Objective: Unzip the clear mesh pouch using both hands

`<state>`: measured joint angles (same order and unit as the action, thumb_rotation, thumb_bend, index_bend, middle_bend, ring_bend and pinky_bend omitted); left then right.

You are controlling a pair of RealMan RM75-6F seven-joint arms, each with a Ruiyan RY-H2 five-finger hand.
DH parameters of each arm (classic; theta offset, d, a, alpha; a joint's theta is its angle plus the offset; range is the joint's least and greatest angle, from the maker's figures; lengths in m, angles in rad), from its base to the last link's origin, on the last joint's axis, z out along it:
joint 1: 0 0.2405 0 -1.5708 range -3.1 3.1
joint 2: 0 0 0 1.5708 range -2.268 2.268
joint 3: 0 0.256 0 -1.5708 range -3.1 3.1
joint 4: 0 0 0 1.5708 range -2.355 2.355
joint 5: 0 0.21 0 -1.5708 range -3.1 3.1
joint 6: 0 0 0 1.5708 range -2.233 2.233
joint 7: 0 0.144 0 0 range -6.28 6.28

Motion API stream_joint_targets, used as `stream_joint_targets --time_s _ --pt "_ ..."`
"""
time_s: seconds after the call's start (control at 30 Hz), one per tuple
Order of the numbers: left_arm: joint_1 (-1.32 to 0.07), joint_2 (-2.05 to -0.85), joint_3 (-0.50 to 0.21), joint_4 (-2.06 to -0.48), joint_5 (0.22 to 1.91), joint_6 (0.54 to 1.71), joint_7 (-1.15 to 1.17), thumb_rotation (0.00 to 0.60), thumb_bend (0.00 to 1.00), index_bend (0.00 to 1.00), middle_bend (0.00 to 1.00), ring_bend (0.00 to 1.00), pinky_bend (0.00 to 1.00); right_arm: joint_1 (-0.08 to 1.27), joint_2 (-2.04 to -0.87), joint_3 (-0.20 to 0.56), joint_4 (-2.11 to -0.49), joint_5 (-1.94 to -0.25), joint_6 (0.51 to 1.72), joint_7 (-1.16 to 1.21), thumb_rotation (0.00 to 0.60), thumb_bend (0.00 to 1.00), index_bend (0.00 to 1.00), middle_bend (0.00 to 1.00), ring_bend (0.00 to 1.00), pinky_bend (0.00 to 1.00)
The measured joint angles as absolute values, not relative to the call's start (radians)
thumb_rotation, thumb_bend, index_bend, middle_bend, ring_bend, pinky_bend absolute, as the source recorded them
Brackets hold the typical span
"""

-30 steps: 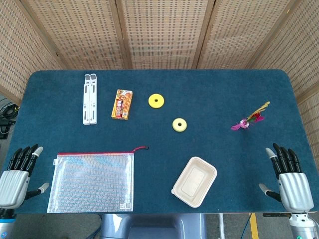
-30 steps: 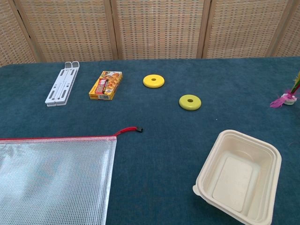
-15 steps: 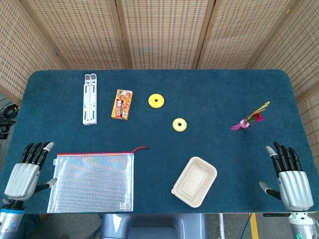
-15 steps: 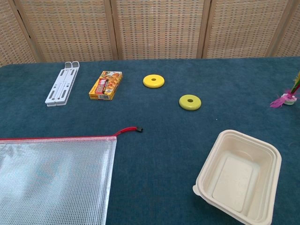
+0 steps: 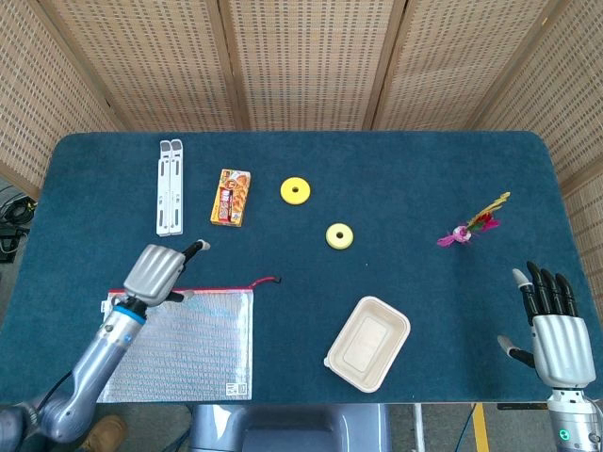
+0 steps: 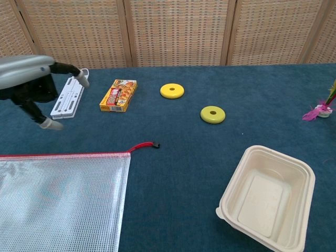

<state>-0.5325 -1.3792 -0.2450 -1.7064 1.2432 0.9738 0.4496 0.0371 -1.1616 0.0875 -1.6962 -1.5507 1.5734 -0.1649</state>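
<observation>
The clear mesh pouch (image 5: 174, 343) (image 6: 60, 202) lies flat at the front left of the table, its red zipper along the top edge. The red pull cord with a black tip (image 5: 268, 280) (image 6: 146, 145) trails off the pouch's top right corner. My left hand (image 5: 158, 269) (image 6: 32, 77) hovers above the pouch's top left area, fingers spread, holding nothing. My right hand (image 5: 552, 332) is at the front right table edge, fingers spread and empty, far from the pouch; the chest view does not show it.
A beige takeout tray (image 5: 367, 344) (image 6: 268, 197) sits right of the pouch. Farther back are two yellow discs (image 5: 296, 190) (image 5: 339, 235), a snack box (image 5: 231, 197), a white folding stand (image 5: 170, 186), and a feather toy (image 5: 474, 226) at right.
My left hand dipped from the table's front left edge and moved right and forward over the pouch's top left part. The right hand slid slightly toward the back and right.
</observation>
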Motion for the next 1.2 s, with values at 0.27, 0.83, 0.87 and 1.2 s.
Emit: stream_joint_targets --time_s 0.27,0.83,0.87,1.2 --pt "-0.758 -1.563 -0.293 -1.583 0.915 0.851 0.625 0.6 0.22 0.39 0.98 0.93 1.0 0.043 -1.171 0.097 -1.678 -1.515 1.554 -0.172 0.6 0.0 0.07 0.0 0.0 0.0" --pt "-0.96 -1.778 -0.249 -1.333 0.702 0.812 0.686 0.6 0.35 0.47 0.98 0.94 1.0 0.051 -1.173 0.108 -1.66 -1.467 1.529 -0.154 0.6 0.0 0.07 0.0 0.0 0.0" --pt "-0.963 -1.781 -0.245 -1.328 0.701 0.814 0.683 0.6 0.36 0.48 0.98 0.94 1.0 0.052 -1.173 0.108 -1.659 -1.465 1.527 -0.151 0.6 0.0 0.07 0.0 0.0 0.0" --pt "-0.979 -1.808 -0.218 -1.287 0.702 0.823 0.651 0.6 0.39 0.49 0.98 0.94 1.0 0.053 -1.171 0.107 -1.656 -1.461 1.524 -0.145 0.6 0.0 0.07 0.0 0.0 0.0"
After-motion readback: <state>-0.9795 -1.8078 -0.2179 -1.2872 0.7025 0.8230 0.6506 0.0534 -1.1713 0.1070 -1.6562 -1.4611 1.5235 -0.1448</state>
